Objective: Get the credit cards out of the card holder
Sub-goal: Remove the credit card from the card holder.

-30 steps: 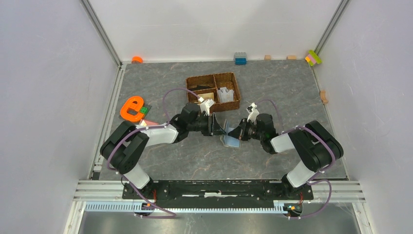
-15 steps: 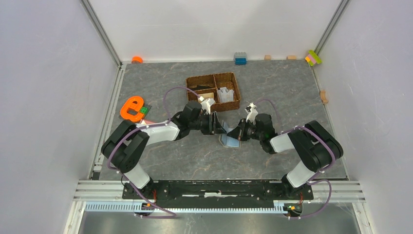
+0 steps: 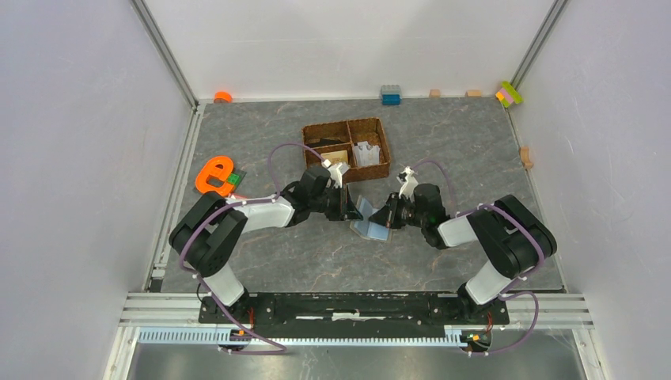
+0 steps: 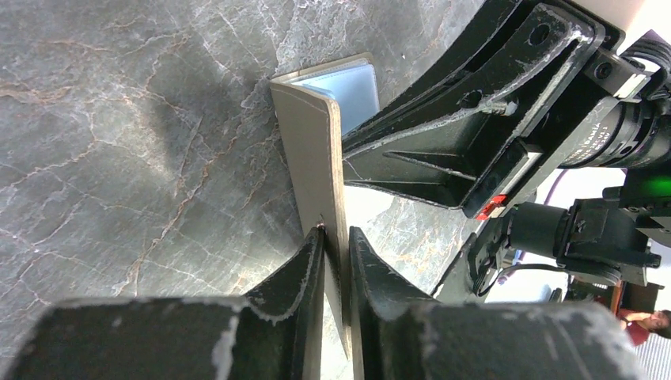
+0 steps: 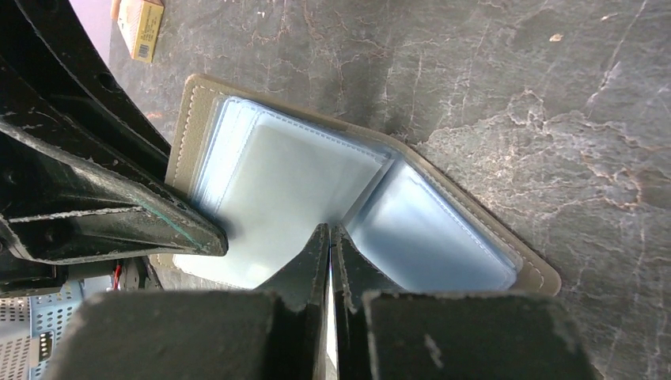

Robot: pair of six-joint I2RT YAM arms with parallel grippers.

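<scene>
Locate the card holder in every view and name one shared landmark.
Top external: card holder mid-table, just below the brown basket.
Left wrist: card holder centre frame, cover standing edge-on.
Right wrist: card holder centre-left, open, blue inside faces showing.
Shared landmark: the grey marbled table.

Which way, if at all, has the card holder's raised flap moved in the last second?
Yes. Against the basket, the raised flap of the card holder has tipped slightly left, now showing its light-blue inside face.
</scene>
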